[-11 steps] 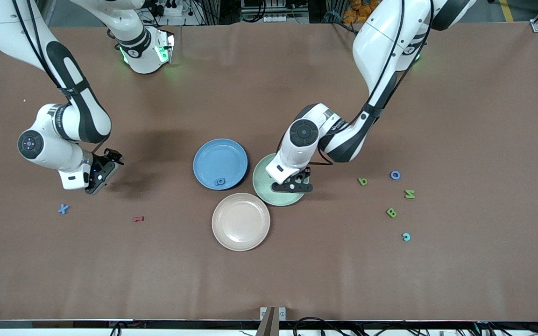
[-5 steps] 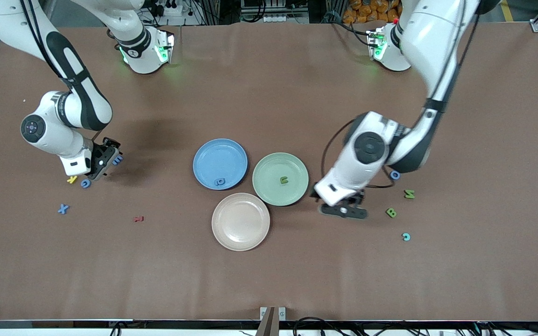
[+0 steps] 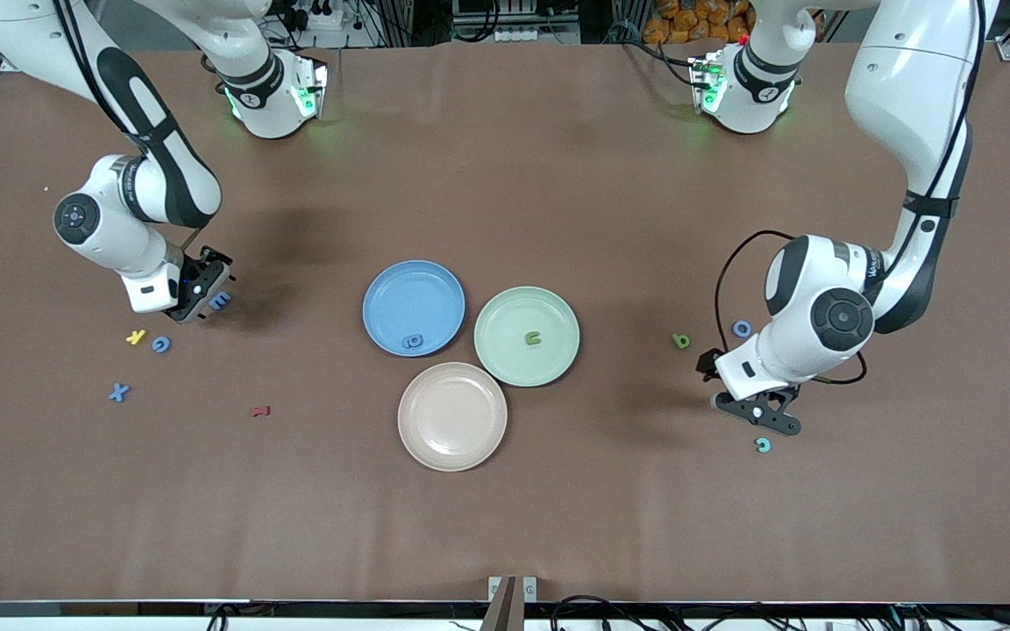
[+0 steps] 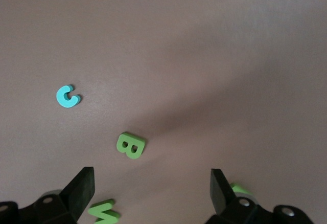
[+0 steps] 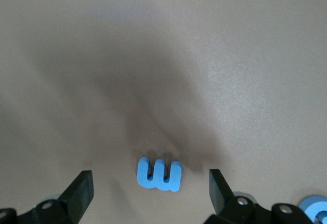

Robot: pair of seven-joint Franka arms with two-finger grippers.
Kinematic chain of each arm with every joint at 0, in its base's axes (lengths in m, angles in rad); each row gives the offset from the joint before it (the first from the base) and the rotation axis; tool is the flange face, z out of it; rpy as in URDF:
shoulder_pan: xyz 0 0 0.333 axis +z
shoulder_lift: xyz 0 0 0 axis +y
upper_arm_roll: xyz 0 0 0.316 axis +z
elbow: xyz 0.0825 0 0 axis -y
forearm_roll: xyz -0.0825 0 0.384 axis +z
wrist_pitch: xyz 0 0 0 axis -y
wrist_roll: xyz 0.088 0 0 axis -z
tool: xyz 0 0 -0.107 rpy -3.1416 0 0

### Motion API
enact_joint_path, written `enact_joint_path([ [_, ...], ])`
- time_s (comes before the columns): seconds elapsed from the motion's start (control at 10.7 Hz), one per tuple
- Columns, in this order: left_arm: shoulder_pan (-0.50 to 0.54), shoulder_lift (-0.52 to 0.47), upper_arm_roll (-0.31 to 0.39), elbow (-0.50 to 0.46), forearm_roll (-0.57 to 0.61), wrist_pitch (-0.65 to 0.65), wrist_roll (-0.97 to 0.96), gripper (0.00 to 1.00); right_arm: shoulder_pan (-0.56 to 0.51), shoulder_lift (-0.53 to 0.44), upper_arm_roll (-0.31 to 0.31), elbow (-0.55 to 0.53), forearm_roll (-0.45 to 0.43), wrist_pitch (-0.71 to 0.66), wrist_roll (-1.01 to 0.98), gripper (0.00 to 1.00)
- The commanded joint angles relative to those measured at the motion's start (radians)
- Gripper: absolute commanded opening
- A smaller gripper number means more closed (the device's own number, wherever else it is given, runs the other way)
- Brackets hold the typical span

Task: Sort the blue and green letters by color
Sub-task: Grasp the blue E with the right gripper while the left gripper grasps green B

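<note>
Taking the round blue plate point(image 3: 414, 307) at the table's middle as the landmark, and starting at the right arm's end: a small flat blue foam X point(image 3: 119, 392), a yellow letter point(image 3: 135, 336) and a blue G point(image 3: 160, 344) lie on the brown table point(image 3: 505, 526) well apart from that plate, all nearer the front camera than it. The right gripper point(image 3: 198, 296) hovers low over the table there, its black fingers point(image 5: 76, 196) spread wide and empty, with a blue letter m point(image 5: 159, 174) lying flat between them. A dark red letter point(image 3: 260, 410) lies closer to the blue plate.

The blue plate holds one blue letter point(image 3: 415, 341). Touching it, the round green plate point(image 3: 526, 336) holds a green letter point(image 3: 533, 337); an empty beige plate point(image 3: 452, 416) sits just beside both, nearer the camera.

Toward the left arm's end, well apart from the blue plate, lie a green letter b point(image 3: 682, 341) and a blue O point(image 3: 742, 329). The left gripper point(image 3: 757, 414) hangs over a green B point(image 4: 130, 146), fingers point(image 4: 79, 191) released wide; a cyan C point(image 3: 763, 445) lies near.
</note>
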State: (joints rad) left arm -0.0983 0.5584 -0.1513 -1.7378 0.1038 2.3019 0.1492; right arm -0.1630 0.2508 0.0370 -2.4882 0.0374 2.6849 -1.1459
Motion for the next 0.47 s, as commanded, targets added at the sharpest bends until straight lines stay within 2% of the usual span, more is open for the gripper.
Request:
enact_joint_path([
  [0.0,0.080,0.003,-0.016,-0.048,0.047,0.022,0.285,0.97,-0.010,-0.004,0.014,-0.026,-0.007,0.042,-0.015,1.00],
  [0.09,0.083,0.020,-0.014,-0.048,0.047,0.046,0.358,0.91,-0.010,0.007,0.014,-0.024,-0.007,0.050,-0.015,1.00],
  [0.38,0.081,0.064,-0.014,-0.045,0.054,0.111,0.435,0.87,-0.015,0.047,0.012,-0.021,-0.008,0.082,-0.015,1.00],
])
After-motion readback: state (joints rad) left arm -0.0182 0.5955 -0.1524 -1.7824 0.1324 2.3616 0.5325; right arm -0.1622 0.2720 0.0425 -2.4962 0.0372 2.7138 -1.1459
